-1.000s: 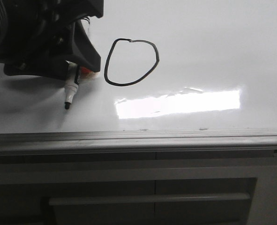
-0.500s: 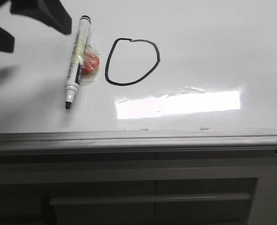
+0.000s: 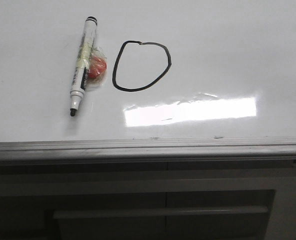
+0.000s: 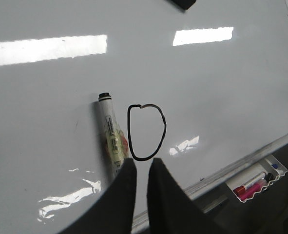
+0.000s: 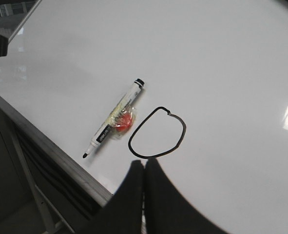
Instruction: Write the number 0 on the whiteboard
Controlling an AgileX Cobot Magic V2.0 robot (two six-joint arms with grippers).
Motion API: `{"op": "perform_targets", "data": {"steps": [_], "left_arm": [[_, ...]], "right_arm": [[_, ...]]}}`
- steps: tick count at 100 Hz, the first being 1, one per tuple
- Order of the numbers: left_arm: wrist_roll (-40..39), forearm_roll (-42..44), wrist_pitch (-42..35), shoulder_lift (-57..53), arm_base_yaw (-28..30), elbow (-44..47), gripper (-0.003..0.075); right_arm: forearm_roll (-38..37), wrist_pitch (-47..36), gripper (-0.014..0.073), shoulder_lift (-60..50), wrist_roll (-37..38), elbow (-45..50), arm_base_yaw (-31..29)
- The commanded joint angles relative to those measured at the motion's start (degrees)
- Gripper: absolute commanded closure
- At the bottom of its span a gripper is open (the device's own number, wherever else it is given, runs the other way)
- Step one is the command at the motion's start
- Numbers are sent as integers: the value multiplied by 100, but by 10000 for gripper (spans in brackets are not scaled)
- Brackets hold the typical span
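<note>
Whiteboard (image 3: 228, 50), large, glossy and white with a grey metal rail along its lower edge, fills the upper half of the front view, and neither of my arms shows there. The number 0 (image 3: 141, 66), a thin black lopsided loop with a flattish top, sits left of centre above a bright rectangular glare patch (image 3: 190, 111). Just left of it lies the white-barrelled black-capped marker (image 3: 81, 70), tip toward the rail, with a small red-orange lump in clear wrap (image 3: 97, 67) touching its right side. In the left wrist view my left gripper (image 4: 140, 170) hangs at lower centre, above the board, its jaws a narrow gap apart and holding nothing; the loop and marker lie just above them in the frame, and a tray of spare markers (image 4: 255, 183) sits at lower right. In the right wrist view my right gripper (image 5: 144, 168) rests at bottom centre, fingers pressed together and empty, the loop just above them. I judge the writing finished and the marker set down; what remains is likely only parking both arms clear.
</note>
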Motion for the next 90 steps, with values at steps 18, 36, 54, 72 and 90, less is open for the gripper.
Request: {"op": "perform_targets", "data": {"steps": [18, 36, 54, 72, 90], "left_arm": [[58, 151, -175, -240, -149, 181, 740], [58, 151, -175, -230, -149, 182, 740], [58, 151, -175, -230, -149, 182, 740], [58, 160, -200, -230, -149, 191, 740], [58, 934, -133, -251, -149, 237, 740]], "right_arm": [[45, -154, 662, -5, -52, -138, -45], [45, -154, 662, -5, -52, -138, -45], [45, -154, 662, -5, -52, -138, -45], [45, -154, 662, -5, -52, -138, -45], [45, -154, 662, -5, -52, -138, -45]]}}
